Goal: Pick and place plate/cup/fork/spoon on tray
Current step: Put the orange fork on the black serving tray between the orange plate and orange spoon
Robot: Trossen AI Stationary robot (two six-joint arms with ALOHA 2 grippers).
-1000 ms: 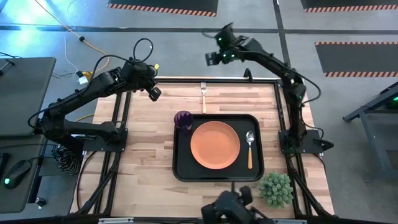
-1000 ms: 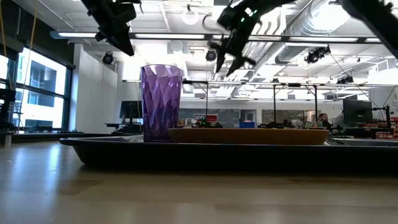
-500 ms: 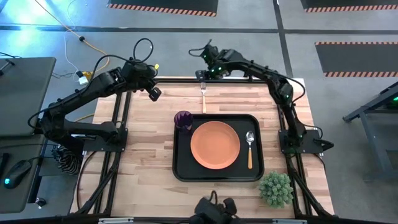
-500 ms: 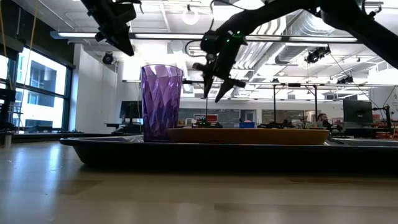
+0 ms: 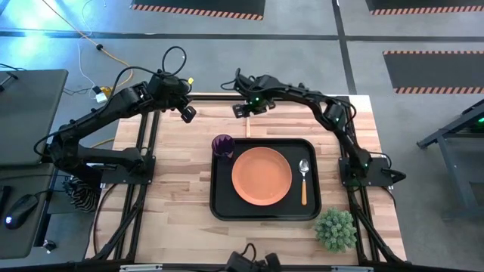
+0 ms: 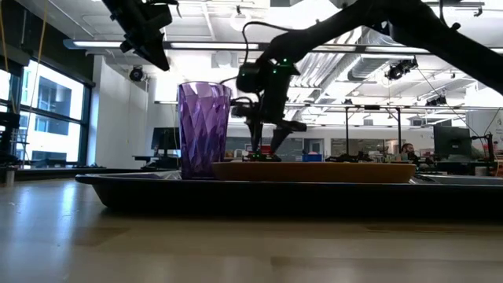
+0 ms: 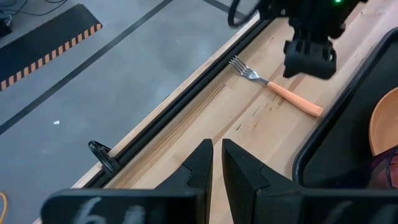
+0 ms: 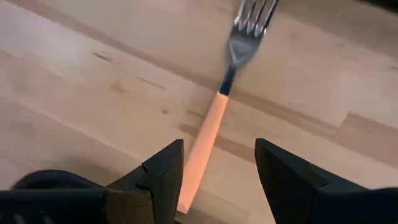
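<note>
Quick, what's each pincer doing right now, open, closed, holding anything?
Left pincer: shut, empty, raised over the table's far left edge.
Right pincer: open, straddling the fork handle above the table, not gripping it.

Wooden table [image 5: 174,189], butcher-block top of pale planks, bordered by a black metal frame. Directly on it are found:

- Black rectangular tray [image 5: 219,198], rounded corners and raised rim, set near the middle of the top. An orange plate [image 5: 261,176], a purple cup [image 5: 222,145] in its far left corner, and a spoon [image 5: 304,180] at the plate's right are carried on it.
- Fork [image 7: 273,86], silver tines and pale orange handle, laid flat on the bare wood just beyond the tray's far rim, tines pointed away from the tray.
- Small green plant [image 5: 335,229], placed at the near right corner, beside the tray.
</note>
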